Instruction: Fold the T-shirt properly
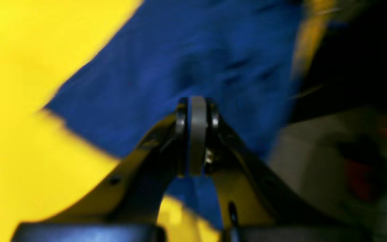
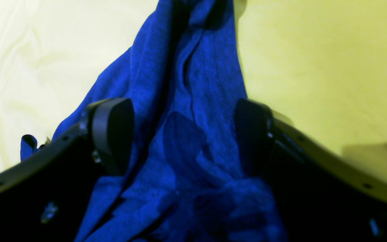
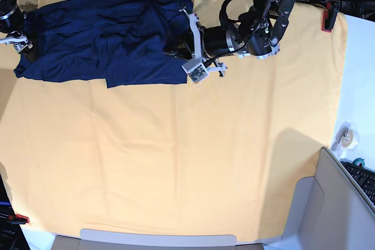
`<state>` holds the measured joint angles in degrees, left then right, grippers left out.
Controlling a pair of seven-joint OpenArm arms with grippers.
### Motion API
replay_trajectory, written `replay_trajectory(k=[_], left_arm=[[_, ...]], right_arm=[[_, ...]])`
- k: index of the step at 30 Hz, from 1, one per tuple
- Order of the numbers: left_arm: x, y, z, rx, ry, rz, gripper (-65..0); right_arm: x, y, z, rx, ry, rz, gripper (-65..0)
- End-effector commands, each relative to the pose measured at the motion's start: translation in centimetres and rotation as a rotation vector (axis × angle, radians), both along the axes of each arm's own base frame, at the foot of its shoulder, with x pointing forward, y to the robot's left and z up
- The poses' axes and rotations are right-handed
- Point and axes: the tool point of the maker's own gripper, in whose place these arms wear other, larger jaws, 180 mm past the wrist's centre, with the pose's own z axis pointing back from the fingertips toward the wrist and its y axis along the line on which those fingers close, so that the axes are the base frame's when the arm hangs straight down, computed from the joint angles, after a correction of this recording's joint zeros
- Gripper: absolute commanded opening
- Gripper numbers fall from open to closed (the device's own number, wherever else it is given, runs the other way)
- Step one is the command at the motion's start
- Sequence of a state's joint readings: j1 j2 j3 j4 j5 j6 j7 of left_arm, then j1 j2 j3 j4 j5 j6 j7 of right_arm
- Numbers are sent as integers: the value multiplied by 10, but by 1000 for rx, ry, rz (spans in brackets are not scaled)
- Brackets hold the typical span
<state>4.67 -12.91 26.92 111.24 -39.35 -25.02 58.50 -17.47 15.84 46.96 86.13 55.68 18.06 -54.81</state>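
Left wrist view: it is blurry. The left end effector (image 1: 197, 134) has its jaws pressed together, with nothing between the pads, and it is held above the shirt (image 1: 186, 67). The shirt's slanted edge runs over the yellow cloth (image 1: 29, 101).

Right wrist view: the right end effector (image 2: 183, 134) is spread wide. The shirt (image 2: 197, 84) lies bunched between its pads (image 2: 113, 131), which do not squeeze it. Bare cloth (image 2: 314, 67) shows on both sides.

Base view: the shirt (image 3: 99, 36) lies crumpled along the far edge of the tabletop (image 3: 176, 174), toward the picture's left. The left end effector (image 3: 176, 46) is at its right edge. The right end effector (image 3: 22, 42) is at its left edge, near the tabletop's corner. The near part of the cloth is wide and bare. A tape roll (image 3: 345, 134) sits off the cloth at the picture's right
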Motion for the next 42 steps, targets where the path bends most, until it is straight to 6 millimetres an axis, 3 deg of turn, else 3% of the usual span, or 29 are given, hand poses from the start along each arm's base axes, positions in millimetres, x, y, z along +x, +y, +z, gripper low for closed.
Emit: replay_trajectory(k=[1,2,10,14,31,42], left_arm=[[4,-4,9,-21,-28,11,-650],[9,0,5,10,-32,43,-650],[-1,-23,-13,67,-15,20,-650],[5,-26,-23,94,-25,43,-650],[28,-4,-23,119,-59,120,-650],[-15,-44,-31,121,-32,-19,-650]], right_arm=[[-1,0,2,-5,11,18,-191],[-1,0,2,-5,11,18,-191],[0,0,3,-5,7,18,-191],[0,0,3,-5,7,18,-191],[0,0,2,-5,8,18,-191],[0,0,2,-5,8,18,-191]])
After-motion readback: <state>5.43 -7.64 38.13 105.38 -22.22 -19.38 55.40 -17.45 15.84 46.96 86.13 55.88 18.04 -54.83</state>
